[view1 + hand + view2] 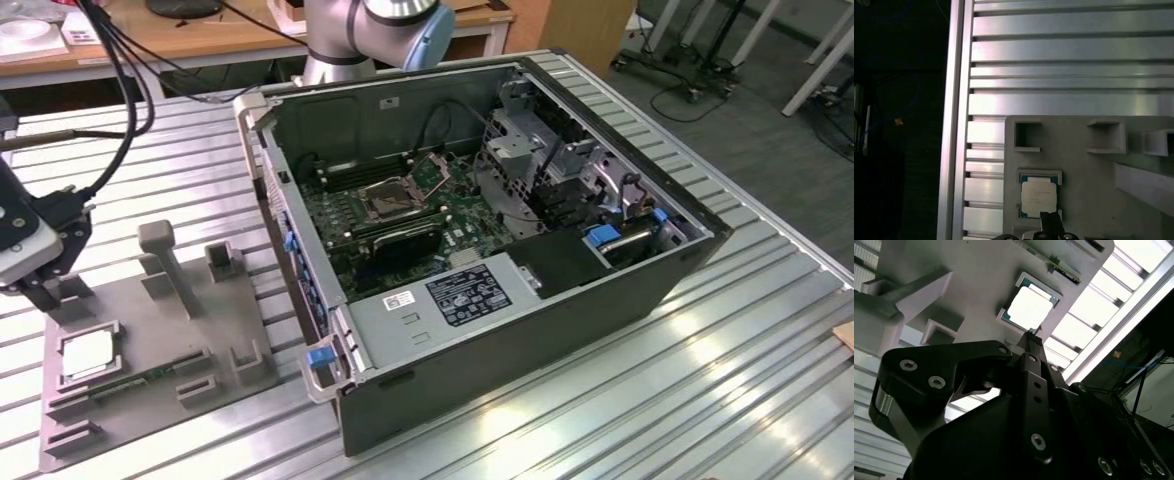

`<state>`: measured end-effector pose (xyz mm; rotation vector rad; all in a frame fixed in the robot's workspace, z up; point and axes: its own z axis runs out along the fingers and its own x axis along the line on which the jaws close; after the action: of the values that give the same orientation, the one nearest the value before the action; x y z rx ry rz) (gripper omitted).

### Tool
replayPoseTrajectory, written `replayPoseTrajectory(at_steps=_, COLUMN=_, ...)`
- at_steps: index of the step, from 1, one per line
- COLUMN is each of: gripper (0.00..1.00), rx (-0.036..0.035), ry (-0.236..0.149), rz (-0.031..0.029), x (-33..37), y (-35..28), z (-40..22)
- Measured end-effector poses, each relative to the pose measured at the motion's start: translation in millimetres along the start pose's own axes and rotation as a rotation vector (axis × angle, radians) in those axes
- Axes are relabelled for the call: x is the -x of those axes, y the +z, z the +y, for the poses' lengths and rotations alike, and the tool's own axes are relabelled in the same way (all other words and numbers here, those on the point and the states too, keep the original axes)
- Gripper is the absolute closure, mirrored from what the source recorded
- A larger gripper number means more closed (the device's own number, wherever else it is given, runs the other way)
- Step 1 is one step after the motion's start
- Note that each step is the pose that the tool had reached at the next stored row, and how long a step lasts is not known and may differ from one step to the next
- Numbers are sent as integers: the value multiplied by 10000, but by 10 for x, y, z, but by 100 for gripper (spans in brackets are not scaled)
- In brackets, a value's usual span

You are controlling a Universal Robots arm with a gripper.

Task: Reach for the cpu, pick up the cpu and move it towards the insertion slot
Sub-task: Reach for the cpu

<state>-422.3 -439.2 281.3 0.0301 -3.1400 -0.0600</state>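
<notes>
Gripper (47,292) at the exterior view's lower left, near cpu (87,352) seated in fixture (200,335); cpu not held, can't tell how open.

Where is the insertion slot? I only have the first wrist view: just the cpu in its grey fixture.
Observer: In the exterior view, the insertion slot sits on the green board inside the open computer case, to the exterior view's right of the fixture.
Operator: And the end effector?
Observer: The end effector hangs over the fixture's corner beside the cpu, which lies in its recess, not lifted.
</notes>
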Motion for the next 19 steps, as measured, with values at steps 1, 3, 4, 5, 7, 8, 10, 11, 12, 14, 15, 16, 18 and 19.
replayPoseTrajectory(at_steps=1, gripper=90, rx=-1, ry=0, rz=1, x=-1, y=14, z=-9)
replayPoseTrajectory(at_steps=3, gripper=90, rx=0, ry=0, rz=0, x=-1, y=41, z=-30)
replayPoseTrajectory(at_steps=4, gripper=90, rx=0, ry=0, rz=-1, x=-2, y=55, z=-40)
replayPoseTrajectory(at_steps=5, gripper=90, rx=1, ry=0, rz=-2, x=-2, y=69, z=-50)
replayPoseTrajectory(at_steps=7, gripper=90, rx=2, ry=1, rz=-3, x=-3, y=96, z=-59)
replayPoseTrajectory(at_steps=8, gripper=90, rx=0, ry=1, rz=-1, x=-3, y=109, z=-62)
replayPoseTrajectory(at_steps=10, gripper=90, rx=1, ry=0, rz=-1, x=-3, y=137, z=-67)
replayPoseTrajectory(at_steps=11, gripper=90, rx=1, ry=0, rz=-1, x=-3, y=148, z=-68)
replayPoseTrajectory(at_steps=12, gripper=90, rx=0, ry=1, rz=-1, x=-4, y=160, z=-69)
replayPoseTrajectory(at_steps=14, gripper=90, rx=0, ry=0, rz=-1, x=-6, y=182, z=-72)
replayPoseTrajectory(at_steps=15, gripper=90, rx=0, ry=0, rz=0, x=-8, y=195, z=-73)
replayPoseTrajectory(at_steps=16, gripper=90, rx=0, ry=0, rz=0, x=-10, y=207, z=-75)
replayPoseTrajectory(at_steps=18, gripper=90, rx=0, ry=-2, rz=0, x=-14, y=225, z=-77)
replayPoseTrajectory(at_steps=19, gripper=90, rx=-1, ry=-1, rz=1, x=-15, y=226, z=-76)
